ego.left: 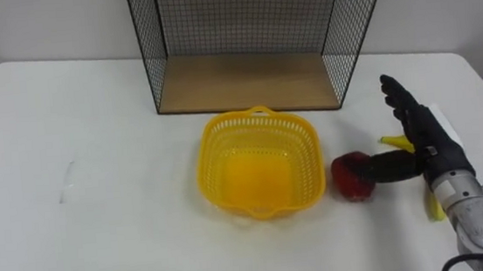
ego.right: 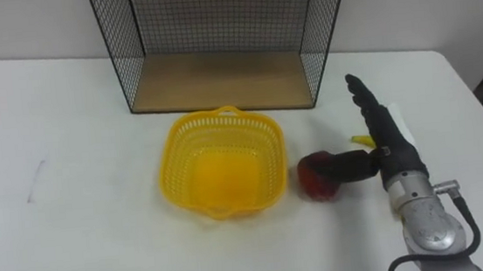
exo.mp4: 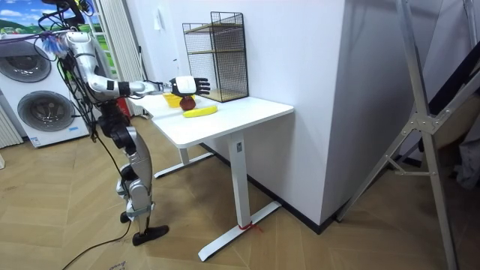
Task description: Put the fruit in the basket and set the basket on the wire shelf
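**Open hand lines up on red fruit beside empty basket**

At a white table (ego.left: 74,124), the humanoid robot's right hand (ego.left: 424,141) is held out wide open. Its fingers (ego.left: 396,96) are straight and point towards the black wire shelf with wooden boards (ego.left: 245,78), and its thumb stretches sideways to what looks like contact with a round, glossy red fruit (ego.left: 348,179), apparently an apple. Nothing is gripped. The red fruit sits on the table just beside the right wall of the yellow perforated plastic basket (ego.left: 257,116), which stands empty in front of the shelf's lower board. A yellow banana (ego.left: 393,142) lies beneath the hand, its ends showing on either side.

The red fruit looks firm, smooth and fairly weighty, and a sideways nudge would probably roll it. The surest hold would be thumb and fingers closing around its widest part. The banana is likely softer and easily bruised, and best taken at mid-length. The basket appears light and slightly flexible, and once loaded it could tip if lifted by one edge, so its rim tabs seem the place to grasp it.
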`<state>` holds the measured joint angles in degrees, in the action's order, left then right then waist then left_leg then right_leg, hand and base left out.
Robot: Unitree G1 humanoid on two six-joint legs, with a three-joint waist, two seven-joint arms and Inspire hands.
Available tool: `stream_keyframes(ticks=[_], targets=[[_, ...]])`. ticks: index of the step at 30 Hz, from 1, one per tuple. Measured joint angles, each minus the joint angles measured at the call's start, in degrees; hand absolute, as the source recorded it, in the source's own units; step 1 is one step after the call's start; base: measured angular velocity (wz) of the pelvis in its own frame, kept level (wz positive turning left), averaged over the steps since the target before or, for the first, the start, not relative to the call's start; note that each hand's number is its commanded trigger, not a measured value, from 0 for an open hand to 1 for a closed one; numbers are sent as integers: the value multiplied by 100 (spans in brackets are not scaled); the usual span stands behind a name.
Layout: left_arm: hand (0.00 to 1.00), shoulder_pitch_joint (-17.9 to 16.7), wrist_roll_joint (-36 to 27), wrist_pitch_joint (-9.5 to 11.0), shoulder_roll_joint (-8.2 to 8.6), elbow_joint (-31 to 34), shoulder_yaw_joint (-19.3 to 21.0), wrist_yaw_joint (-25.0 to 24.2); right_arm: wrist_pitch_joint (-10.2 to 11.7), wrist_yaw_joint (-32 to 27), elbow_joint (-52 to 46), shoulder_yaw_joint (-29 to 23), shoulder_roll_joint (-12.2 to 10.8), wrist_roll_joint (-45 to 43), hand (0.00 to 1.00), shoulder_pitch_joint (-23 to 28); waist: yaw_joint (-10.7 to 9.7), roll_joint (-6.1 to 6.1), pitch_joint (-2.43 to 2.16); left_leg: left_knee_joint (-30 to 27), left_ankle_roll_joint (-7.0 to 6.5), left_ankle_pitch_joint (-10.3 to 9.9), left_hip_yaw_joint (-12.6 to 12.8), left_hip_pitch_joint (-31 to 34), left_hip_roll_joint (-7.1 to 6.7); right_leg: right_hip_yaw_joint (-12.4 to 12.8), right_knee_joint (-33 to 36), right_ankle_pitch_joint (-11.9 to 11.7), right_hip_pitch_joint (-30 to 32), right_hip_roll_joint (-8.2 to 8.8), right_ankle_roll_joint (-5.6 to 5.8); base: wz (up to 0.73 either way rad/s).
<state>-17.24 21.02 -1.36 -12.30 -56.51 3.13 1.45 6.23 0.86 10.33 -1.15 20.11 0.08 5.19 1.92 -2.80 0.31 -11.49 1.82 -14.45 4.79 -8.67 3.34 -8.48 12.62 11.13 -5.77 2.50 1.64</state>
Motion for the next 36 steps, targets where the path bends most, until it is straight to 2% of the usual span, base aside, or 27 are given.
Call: stream_keyframes(ticks=[7,26,36], targets=[[0,3,3,1,-1,-20,0,0,-3,187,23,4,-3,-62,0,0,14,-65,-13,0,0,0,12,0,-1,44,-4,-2,7,-10,-2,-1],[0,79,8,0,-5,-36,-4,0,-3,431,28,227,-29,-162,0,0,4,-73,-9,20,0,0,3,6,0,40,-89,-22,-21,-19,0,0],[0,155,115,7,-9,-35,-143,29,-3,551,56,249,-71,-291,0,0,-3,-141,-8,33,0,0,4,8,1,34,-94,-28,-25,-19,4,0]])
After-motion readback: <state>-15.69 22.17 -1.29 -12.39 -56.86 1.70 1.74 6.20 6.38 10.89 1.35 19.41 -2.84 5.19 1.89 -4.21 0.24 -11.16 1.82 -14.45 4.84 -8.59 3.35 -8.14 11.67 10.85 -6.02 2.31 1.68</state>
